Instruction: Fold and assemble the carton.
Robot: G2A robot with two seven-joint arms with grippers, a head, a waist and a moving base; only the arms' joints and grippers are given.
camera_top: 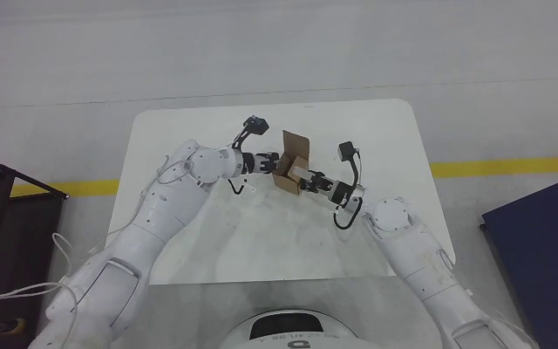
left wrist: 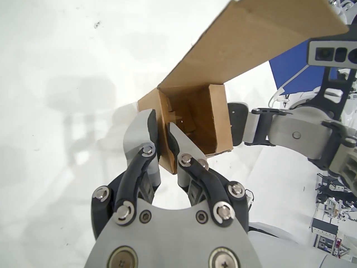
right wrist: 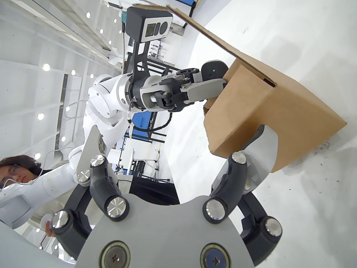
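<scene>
now, left hand (left wrist: 161, 120) pinches one carton (left wrist: 251, 43) wall.

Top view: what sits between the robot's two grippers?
The brown carton, flap raised, in the top view. The left gripper pinches one wall; the right gripper, open, touches the opposite side.

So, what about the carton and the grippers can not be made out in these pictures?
The carton floor: left wrist view, dark and partly behind a finger of the left gripper; whether the bottom flaps lock is unclear.
The carton inside: right wrist view, hidden by its own walls, as is the left gripper's inner finger.
The right gripper contact: top view, too small to tell which finger touches the carton.
</scene>
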